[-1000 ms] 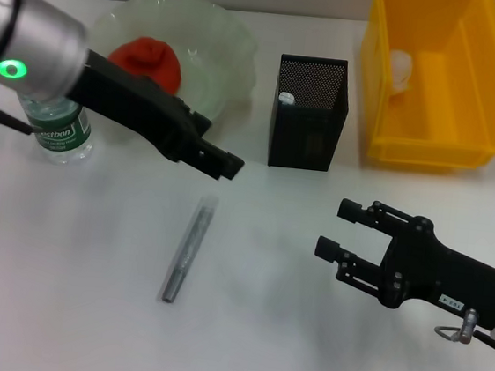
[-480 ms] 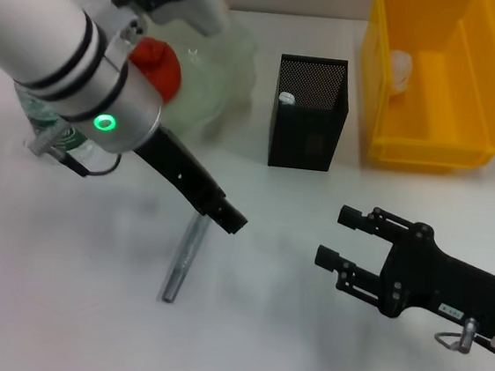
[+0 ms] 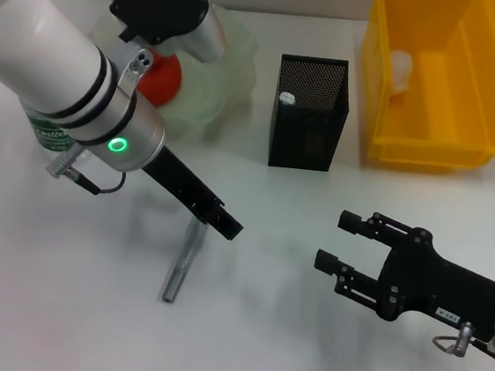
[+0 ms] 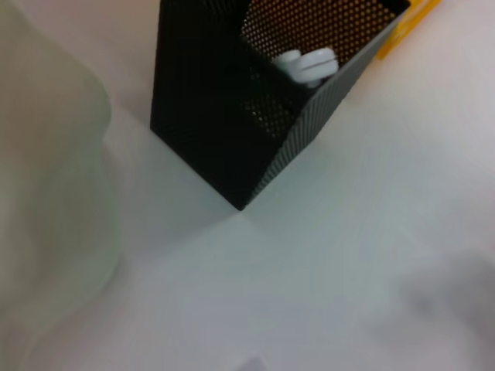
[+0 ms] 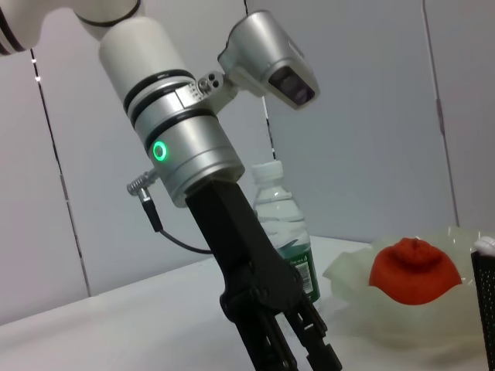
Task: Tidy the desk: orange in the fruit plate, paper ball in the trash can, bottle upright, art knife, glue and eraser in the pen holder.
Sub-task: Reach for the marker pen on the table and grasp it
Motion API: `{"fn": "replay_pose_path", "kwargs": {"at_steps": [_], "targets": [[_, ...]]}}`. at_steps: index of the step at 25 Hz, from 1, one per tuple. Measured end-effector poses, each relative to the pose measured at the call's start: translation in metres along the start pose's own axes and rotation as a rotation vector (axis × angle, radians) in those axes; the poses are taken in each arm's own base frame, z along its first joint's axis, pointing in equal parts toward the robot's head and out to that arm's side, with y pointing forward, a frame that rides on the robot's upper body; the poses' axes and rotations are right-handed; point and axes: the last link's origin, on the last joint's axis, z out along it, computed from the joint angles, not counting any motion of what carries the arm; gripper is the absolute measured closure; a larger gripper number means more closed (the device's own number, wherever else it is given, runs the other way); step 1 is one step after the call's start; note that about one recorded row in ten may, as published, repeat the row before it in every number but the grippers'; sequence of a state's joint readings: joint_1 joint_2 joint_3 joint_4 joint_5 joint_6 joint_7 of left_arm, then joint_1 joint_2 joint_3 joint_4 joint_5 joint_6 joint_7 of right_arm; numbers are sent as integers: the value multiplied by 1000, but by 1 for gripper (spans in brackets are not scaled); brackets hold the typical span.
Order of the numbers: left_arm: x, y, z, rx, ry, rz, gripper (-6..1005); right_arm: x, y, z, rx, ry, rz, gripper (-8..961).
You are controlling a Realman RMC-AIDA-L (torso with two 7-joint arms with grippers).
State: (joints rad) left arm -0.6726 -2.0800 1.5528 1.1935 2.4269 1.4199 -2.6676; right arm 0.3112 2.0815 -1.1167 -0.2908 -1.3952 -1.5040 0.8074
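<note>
Left pincer (image 3: 228,227) hanging over the glue (image 3: 187,254) on the white counter (image 3: 59,290).
The left pincer's fingers are sitting spread apart, grasping nothing; the glue is lying flat below it. The right pincer (image 3: 341,243) is hovering released nearby. The orange (image 3: 163,75) is resting in the fruit plate (image 3: 229,68), beside the pen holder (image 3: 308,112).

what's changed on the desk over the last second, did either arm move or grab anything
The left gripper swung down from beside the fruit plate to hang over the upper end of the glue; nothing is held yet. The right gripper drifted slightly toward the robot, open. The glue, orange, bottle, pen holder and trash can stayed put.
</note>
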Motion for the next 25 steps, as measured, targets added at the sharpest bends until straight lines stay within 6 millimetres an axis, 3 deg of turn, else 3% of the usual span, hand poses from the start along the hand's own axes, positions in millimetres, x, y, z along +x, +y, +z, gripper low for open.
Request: {"fn": "replay_pose_path", "kwargs": {"at_steps": [11,25], "targets": [[-7,-9,16,23,-13,-30,337,1,-1,1,7,5,3,302],[-12,-11,21,43,-38,-19,340,1,-1,2,8,6,10,302]]}}
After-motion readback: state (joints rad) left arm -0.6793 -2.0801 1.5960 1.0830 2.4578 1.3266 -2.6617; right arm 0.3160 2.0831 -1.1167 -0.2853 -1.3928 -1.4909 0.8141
